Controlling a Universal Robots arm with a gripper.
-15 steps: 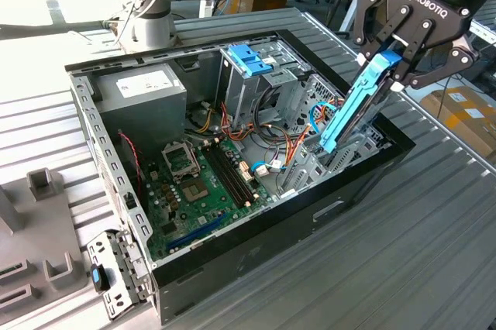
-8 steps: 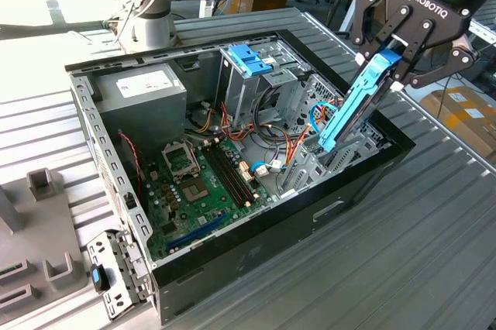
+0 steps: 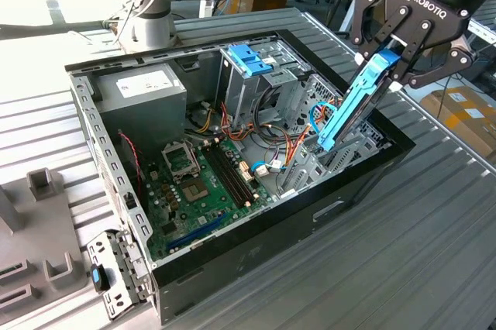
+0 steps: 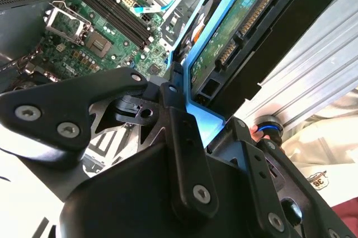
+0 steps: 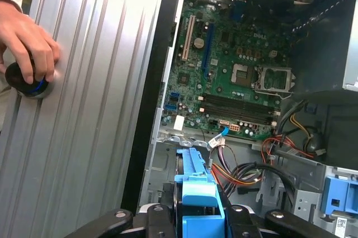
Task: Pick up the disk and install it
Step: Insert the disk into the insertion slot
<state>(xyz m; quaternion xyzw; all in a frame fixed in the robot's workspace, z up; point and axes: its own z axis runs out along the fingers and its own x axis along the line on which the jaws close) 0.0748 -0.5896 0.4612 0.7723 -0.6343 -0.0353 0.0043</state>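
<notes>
- Gripping the disk (image 3: 353,101) by its upper end, the hand (image 3: 399,55) has its fingers closed on the light-blue rail, so the pick-up part of the task is judged complete.
- The disk hangs tilted, its lower end reaching down into the open computer case (image 3: 116,183) at the exterior view's right, close to the grey metal bay (image 3: 329,163) beside the orange and red cables (image 3: 291,148).
- Installation is judged not finished: most of the disk's length stands above the case rim, and it is not lying flat in any slot.
- In the second wrist view the disk's green circuit side and connector (image 4: 246,20) face the camera, with the blue rail (image 4: 204,118) clamped between the black fingers (image 4: 173,109).
- In the first wrist view the blue rail end (image 5: 198,193) sits between the finger links, below the motherboard (image 5: 224,70) in the picture.
- A separate blue handle on a metal cage (image 3: 248,59) stands deeper inside the case, untouched.
- A person's hand (image 5: 31,42) rests on a dark knob (image 5: 25,81) on the ribbed metal surface (image 5: 95,109) beside the case.
- Hidden: the disk's lower tip and whether it touches the bay cannot be told.
</notes>
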